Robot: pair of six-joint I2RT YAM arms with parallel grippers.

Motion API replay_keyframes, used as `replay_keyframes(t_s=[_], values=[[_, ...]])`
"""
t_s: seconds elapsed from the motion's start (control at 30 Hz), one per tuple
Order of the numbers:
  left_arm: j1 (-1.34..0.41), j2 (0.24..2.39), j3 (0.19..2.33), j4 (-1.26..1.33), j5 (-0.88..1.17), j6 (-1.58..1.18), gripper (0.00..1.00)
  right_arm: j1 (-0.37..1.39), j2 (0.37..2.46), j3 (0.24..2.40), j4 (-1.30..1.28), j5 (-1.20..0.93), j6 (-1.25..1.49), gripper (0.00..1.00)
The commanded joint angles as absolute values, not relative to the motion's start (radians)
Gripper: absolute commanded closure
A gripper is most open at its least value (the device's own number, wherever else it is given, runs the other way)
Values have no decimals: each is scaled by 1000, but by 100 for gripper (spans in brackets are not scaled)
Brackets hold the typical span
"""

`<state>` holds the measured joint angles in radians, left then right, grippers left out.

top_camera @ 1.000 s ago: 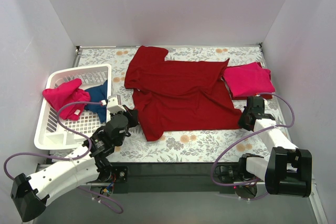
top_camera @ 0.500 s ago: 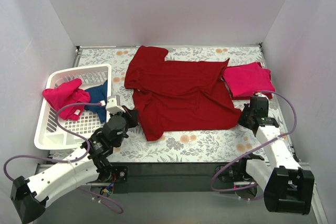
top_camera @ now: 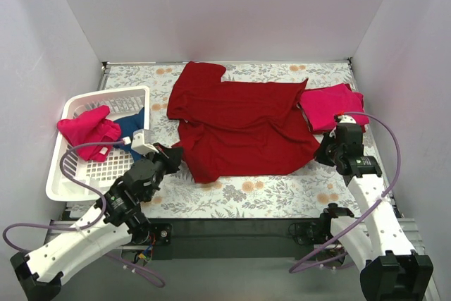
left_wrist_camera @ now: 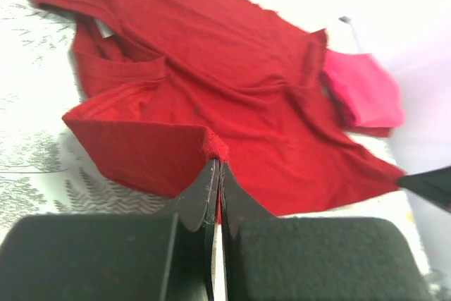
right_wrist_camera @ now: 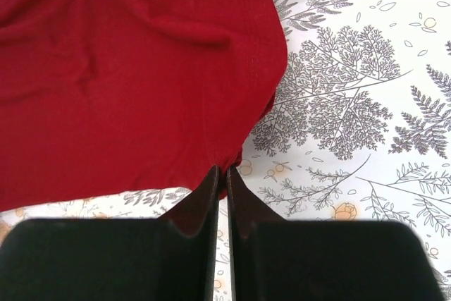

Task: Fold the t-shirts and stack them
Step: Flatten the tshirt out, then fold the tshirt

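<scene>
Dark red cloth takes up the middle of the floral-printed desk [top_camera: 268, 189]. It is a large dark red t-shirt [top_camera: 239, 121], spread from near the far edge down toward the near one. No writing can be read anywhere. A pale tag on the crumpled pinkish-red t-shirt [top_camera: 84, 128] and a small pale patch in the dark red folds in the left wrist view are both too small to make out.

The left pincer [top_camera: 173, 154] [left_wrist_camera: 215, 163] is clamped on the shirt's near-left corner, with a raised fold of cloth nipped at its tips. The right pincer [top_camera: 325, 153] [right_wrist_camera: 222, 170] is closed on the near-right corner, its fingers pressed together over the hem.

Compared with a second ago, the right arm reaches a little further in from its base. The right forearm now stands steeper. The near hem has drawn slightly away from the near edge, and its corners have lifted a little.

A folded pinkish-red t-shirt [top_camera: 331, 107] lies by the right edge toward the far-right corner, touching the dark red shirt. At the left edge, a white slatted plastic basket [top_camera: 106, 93] holds the crumpled shirt and a navy blue t-shirt [top_camera: 132, 132] side by side.

A band of bare print runs along the near edge between the two arms. A narrower strip follows the far edge, widest at the far-left corner. White walls close in the left, far and right sides.
</scene>
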<state>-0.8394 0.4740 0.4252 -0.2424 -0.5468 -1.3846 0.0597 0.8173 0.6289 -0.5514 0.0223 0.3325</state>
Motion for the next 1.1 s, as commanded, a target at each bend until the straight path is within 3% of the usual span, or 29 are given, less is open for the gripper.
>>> replay_keyframes(t_s=[0.0,0.77,1.07], values=[[-834,407,485,-324,-500,-1433,100,83,787,695,-626,21,314,99],[-834,193,684,-609,-282,-1477,100,147,586,928,-897,-6,265,99],[-834,375,609,-525,-485,-1505,100,146,626,772,-707,44,255,99]])
